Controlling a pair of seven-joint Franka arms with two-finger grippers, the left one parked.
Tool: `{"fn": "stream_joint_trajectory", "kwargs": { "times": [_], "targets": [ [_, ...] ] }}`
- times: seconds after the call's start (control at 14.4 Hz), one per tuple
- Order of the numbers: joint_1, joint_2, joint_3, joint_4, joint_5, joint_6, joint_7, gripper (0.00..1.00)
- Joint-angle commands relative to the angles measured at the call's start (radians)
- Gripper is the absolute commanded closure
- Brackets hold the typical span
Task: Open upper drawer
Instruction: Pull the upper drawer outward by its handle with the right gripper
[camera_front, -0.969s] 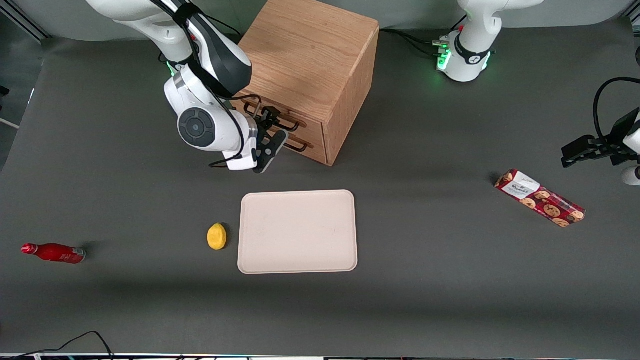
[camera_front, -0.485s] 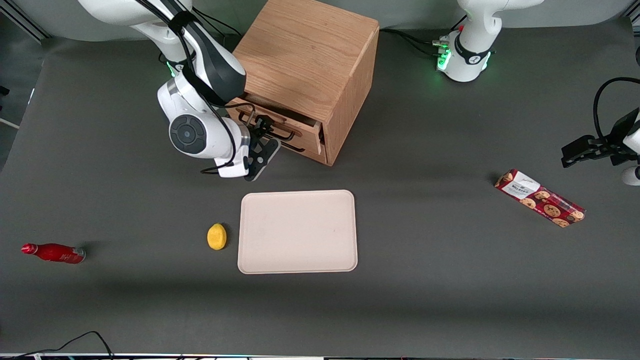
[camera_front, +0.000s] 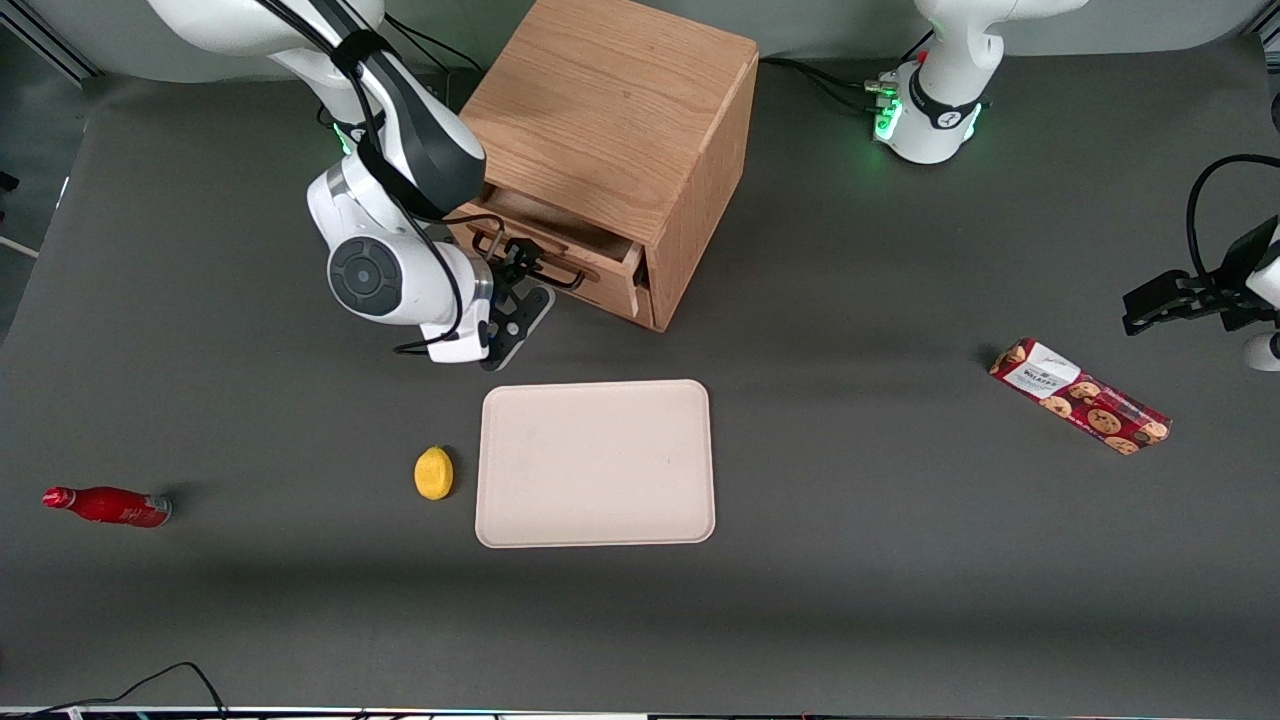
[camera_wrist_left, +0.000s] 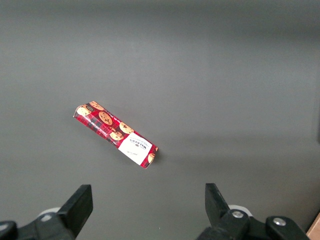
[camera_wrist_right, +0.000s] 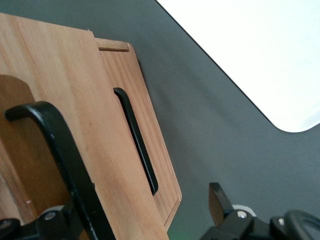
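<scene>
On your dark grey bench (camera_front: 850, 560), the black two-finger pincer (camera_front: 522, 268) sits in front of the boxy oak cabinet (camera_front: 620, 120), wide open at the thin black bar handle (camera_wrist_right: 65, 160) of the light oak upper drawer (camera_front: 590, 262), which juts partway out above the matching lower drawer (camera_wrist_right: 142, 150).
</scene>
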Motion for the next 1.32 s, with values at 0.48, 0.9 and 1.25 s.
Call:
{"fn": "stream_joint_trajectory", "kwargs": {
  "times": [0.48, 0.9, 1.25],
  "targets": [
    [-0.001, 0.054, -0.063, 0.086, -0.015, -0.008, -0.070, 0.00],
    [-0.002, 0.097, -0.069, 0.143, -0.015, -0.009, -0.067, 0.00],
    [-0.002, 0.131, -0.100, 0.227, -0.031, -0.075, -0.084, 0.00]
  ]
}}
